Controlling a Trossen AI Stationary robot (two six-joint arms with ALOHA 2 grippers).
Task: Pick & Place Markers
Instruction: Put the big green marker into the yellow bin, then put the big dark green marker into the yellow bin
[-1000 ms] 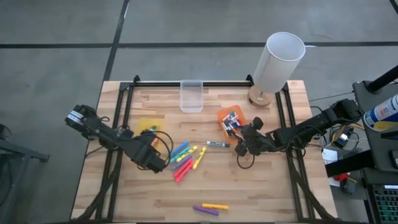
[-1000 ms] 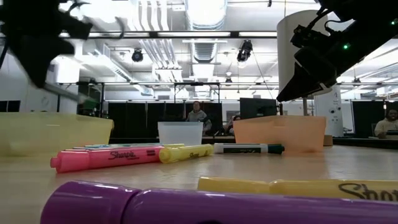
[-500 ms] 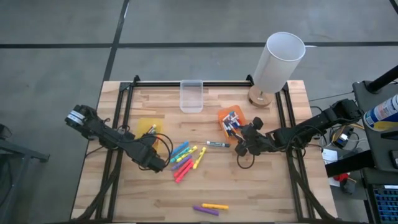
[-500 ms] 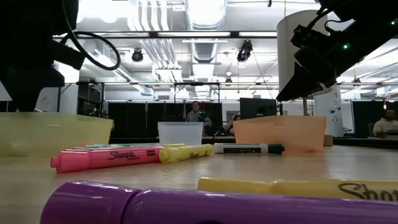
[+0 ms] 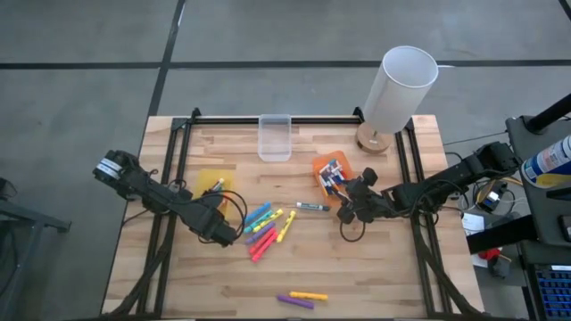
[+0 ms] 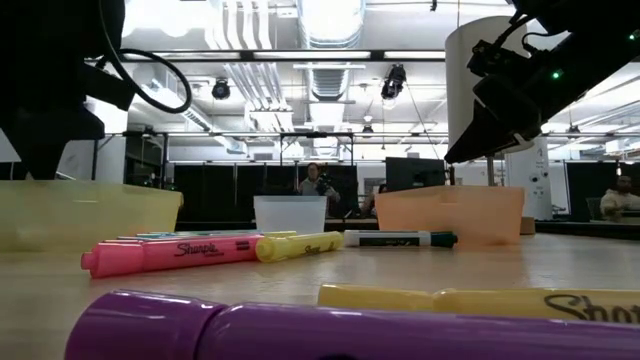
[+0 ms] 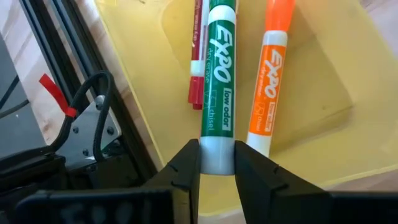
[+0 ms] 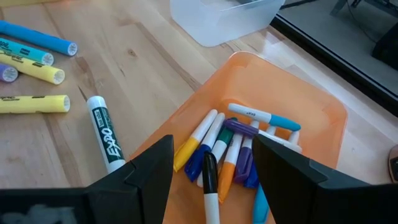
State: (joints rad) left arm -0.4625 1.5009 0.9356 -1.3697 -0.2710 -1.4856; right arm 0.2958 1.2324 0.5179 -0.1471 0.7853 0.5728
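My left gripper (image 7: 217,168) reaches down into the yellow bin (image 5: 214,181), shut on a green Expo marker (image 7: 219,74). An orange Expo marker (image 7: 268,74) and a red one (image 7: 195,68) lie in that bin beside it. My right gripper (image 8: 214,171) hangs open over the orange bin (image 8: 292,106), which holds several markers (image 8: 230,146). It touches none of them. A cluster of highlighters (image 5: 266,227) and a white-barrelled Expo marker (image 5: 310,207) lie on the table between the arms. A purple and a yellow highlighter (image 5: 302,298) lie near the front edge. My left gripper pinches the green marker's white rear end (image 7: 217,158) between its two fingers. The fingers (image 7: 186,165) come steeply from above and lie along the marker. The marker runs away from them inside the yellow bin, next to the orange marker; its cap end is cut off by the frame.
A clear bin (image 5: 275,136) stands at the far middle and a white-shaded lamp (image 5: 397,94) at the far right. Black rails (image 5: 174,178) run along both sides of the wooden table. Bare wood lies at the near left and near right.
My left gripper has come down toward the yellow bin with the green marker, then kept still. The right arm has not moved.
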